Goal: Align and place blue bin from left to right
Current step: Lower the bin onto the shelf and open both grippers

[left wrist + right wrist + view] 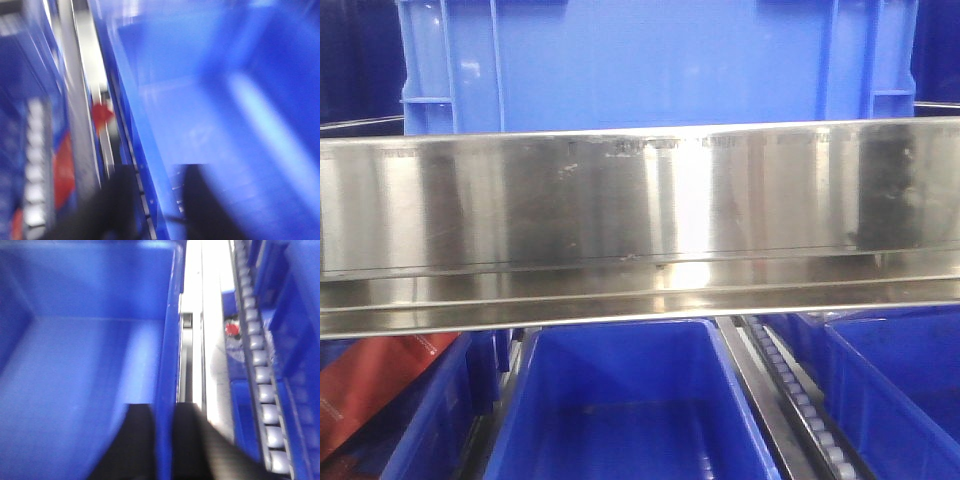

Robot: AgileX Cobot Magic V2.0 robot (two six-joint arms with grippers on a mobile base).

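- blue bin point(620, 400) sits low and centre in the front view, below the steel rail point(640, 200), empty, between a roller track point(800, 400) on its right and more bins.
- right gripper point(162, 440) straddles the bin's right wall, one finger inside, one outside, seemingly pinching it.
- left gripper point(155, 205) does the same on the left wall, though the view is blurred.
- looks stiff, light, slick plastic; the thick rim seems the best hold, both sides together.
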